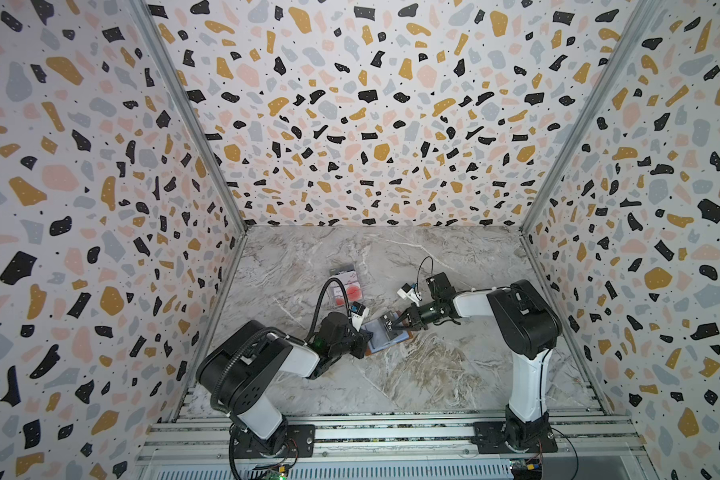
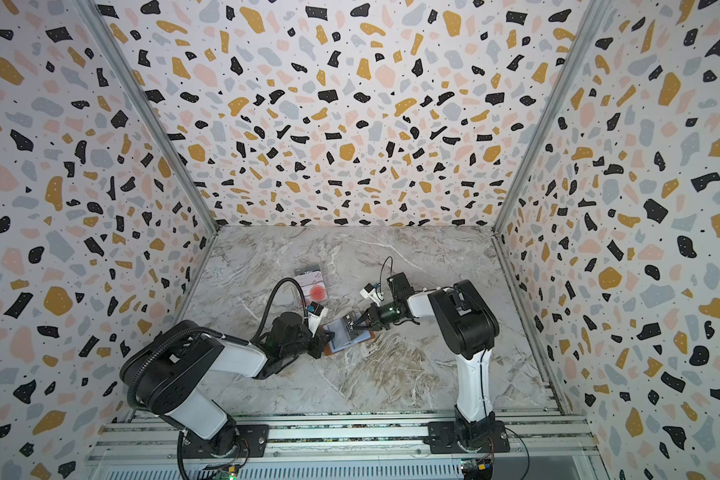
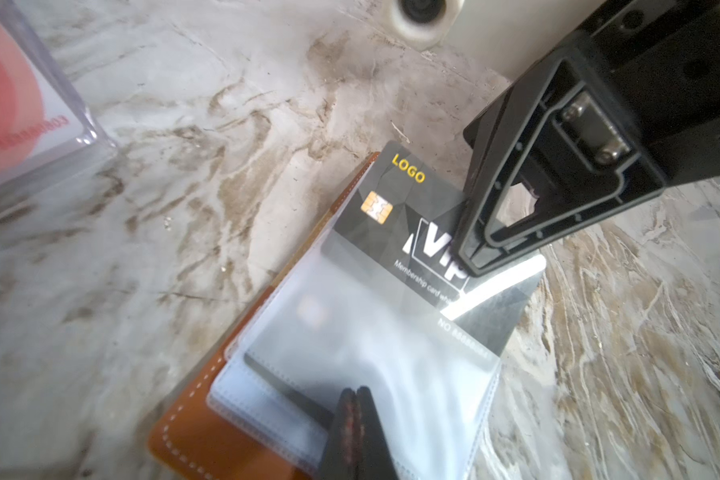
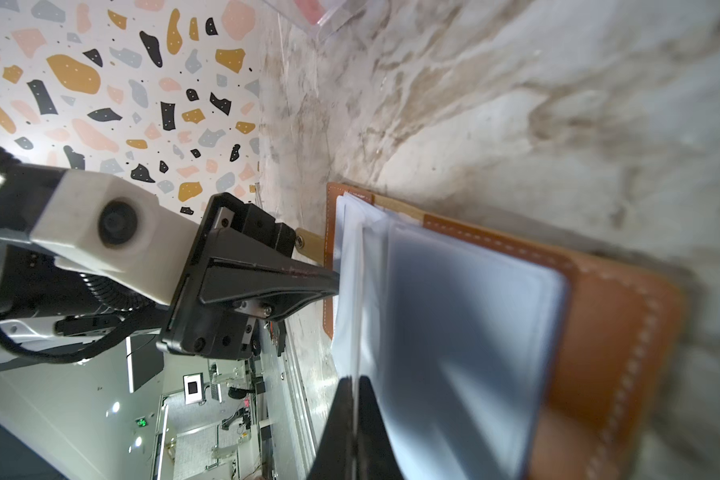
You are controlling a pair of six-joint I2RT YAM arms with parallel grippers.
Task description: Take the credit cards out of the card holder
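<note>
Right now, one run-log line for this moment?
left jaws: shut at card holder sleeves | right jaws: shut on Vip card | card: partly out of sleeve

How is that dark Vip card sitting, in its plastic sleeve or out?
Partly out. The dark Vip card shows its logo and chip bare; its number end lies under the clear sleeve.

We see a tan-brown card holder [image 3: 186,436] with white stitching and a dark grey card [image 3: 375,239] lettered white and yellow. The table [image 1: 433,374] is grey marble veined brown.
</note>
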